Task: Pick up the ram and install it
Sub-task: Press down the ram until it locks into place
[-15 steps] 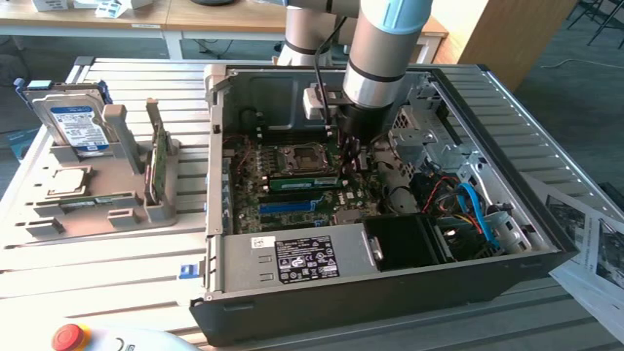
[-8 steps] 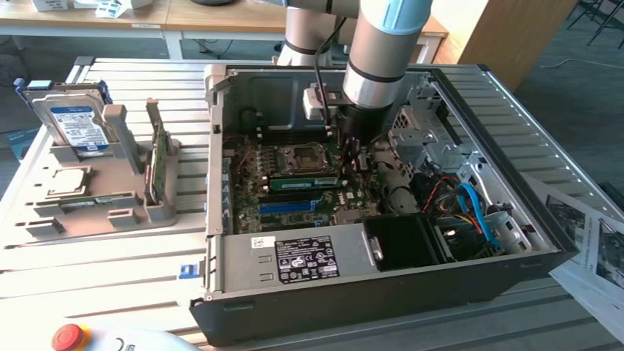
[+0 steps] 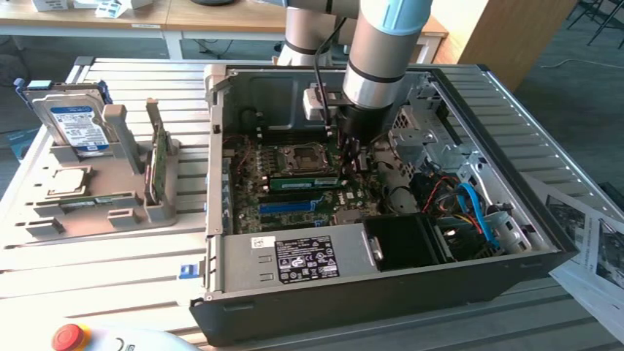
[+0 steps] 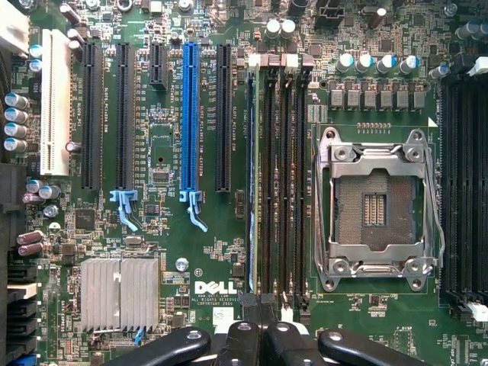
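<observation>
The ram [image 3: 304, 183] is a long green stick standing on edge in a black slot on the motherboard [image 3: 256, 175], beside the CPU socket [image 3: 302, 157]. In the wrist view the ram [image 4: 250, 183] shows edge-on in the slot nearest the blue slot [image 4: 189, 114]. My gripper [image 3: 353, 162] reaches down into the open computer case [image 3: 390, 281], just above one end of the memory slots. In the wrist view my gripper [image 4: 261, 333] is shut, with its dark fingers [image 4: 240, 341] pressed together at the slot's end. I cannot tell whether they touch the ram.
A grey holder [image 3: 117, 205] on the exterior view's left carries a silver hard drive [image 3: 76, 124] and a broader green card [image 3: 158, 164]. The power supply [image 3: 302, 259] and cables [image 3: 473, 208] fill the case's near side. A red button [image 3: 69, 336] and papers [image 3: 595, 248] lie outside.
</observation>
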Controlling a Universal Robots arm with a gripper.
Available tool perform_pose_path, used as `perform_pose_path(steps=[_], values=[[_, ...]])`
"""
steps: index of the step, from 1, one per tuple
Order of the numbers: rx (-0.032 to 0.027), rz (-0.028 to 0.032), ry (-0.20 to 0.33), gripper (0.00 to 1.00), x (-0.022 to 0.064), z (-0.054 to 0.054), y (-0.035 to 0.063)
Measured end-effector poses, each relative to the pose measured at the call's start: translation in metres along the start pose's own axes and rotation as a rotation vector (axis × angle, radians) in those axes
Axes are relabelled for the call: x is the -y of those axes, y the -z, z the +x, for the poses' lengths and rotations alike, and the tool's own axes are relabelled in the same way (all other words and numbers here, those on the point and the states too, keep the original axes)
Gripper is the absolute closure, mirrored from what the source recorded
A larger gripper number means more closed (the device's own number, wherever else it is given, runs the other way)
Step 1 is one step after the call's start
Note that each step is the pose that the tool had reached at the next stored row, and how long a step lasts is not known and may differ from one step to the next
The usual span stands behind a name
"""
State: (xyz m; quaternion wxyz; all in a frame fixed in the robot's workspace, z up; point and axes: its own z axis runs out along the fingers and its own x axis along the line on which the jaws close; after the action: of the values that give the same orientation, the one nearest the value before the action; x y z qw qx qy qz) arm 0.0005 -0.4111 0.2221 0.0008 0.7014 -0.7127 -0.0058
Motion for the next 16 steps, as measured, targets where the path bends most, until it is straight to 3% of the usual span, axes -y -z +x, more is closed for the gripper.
perform_pose_path(steps=[8, 16], values=[[0.0003, 0.0000, 0.000, 0.90, 0.0000, 0.000, 0.0025], [0.0001, -0.0015, 0.000, 0.90, 0.0000, 0.000, 0.0125]])
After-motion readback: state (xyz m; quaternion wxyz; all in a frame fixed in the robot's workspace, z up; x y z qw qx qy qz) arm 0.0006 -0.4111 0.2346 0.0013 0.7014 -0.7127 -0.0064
